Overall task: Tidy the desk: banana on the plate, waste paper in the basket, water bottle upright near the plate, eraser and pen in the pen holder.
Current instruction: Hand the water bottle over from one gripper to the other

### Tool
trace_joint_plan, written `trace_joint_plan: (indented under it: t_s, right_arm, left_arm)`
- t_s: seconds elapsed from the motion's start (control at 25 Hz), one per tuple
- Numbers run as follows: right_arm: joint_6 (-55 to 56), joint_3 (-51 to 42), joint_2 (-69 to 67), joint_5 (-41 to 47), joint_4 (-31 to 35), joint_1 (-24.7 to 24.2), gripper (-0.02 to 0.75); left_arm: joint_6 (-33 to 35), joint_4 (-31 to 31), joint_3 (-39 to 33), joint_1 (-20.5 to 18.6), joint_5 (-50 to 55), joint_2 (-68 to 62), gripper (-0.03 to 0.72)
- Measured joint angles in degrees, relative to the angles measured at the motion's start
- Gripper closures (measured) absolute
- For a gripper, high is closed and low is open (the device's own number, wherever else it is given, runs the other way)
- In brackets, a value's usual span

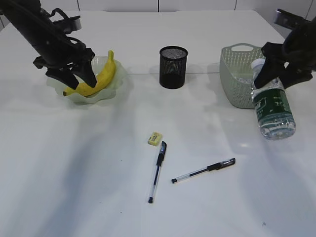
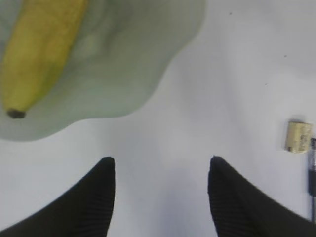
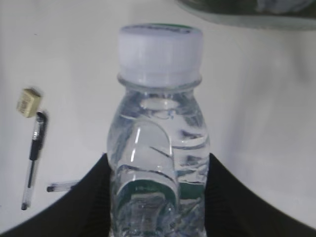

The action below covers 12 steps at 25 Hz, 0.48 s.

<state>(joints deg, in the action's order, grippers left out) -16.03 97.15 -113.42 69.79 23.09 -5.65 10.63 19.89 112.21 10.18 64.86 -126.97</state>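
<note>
Water bottle (image 1: pixel 273 106) clamped beside basket (image 1: pixel 237 79); 2 pens (image 1: pixel 157 171) lie loose.

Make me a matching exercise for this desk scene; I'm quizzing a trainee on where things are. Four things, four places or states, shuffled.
Things:
1. banana
2. water bottle
3. eraser
4. left hand

Places or states:
A. gripped in the right hand
B. on the desk beside a pen
C. open, holding nothing
D. in the plate

Pairs: 1-D, 2-A, 3-B, 4-C
</note>
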Motion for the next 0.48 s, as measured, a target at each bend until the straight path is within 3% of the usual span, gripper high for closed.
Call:
trace_joint_plan:
  t_s: [0.48]
  right_arm:
    - [-11.5, 8.5, 0.0, 0.2, 12.9, 0.0, 0.377]
  left_arm:
    - [8.5, 19.4, 0.0, 0.0, -0.7, 0.0, 0.268]
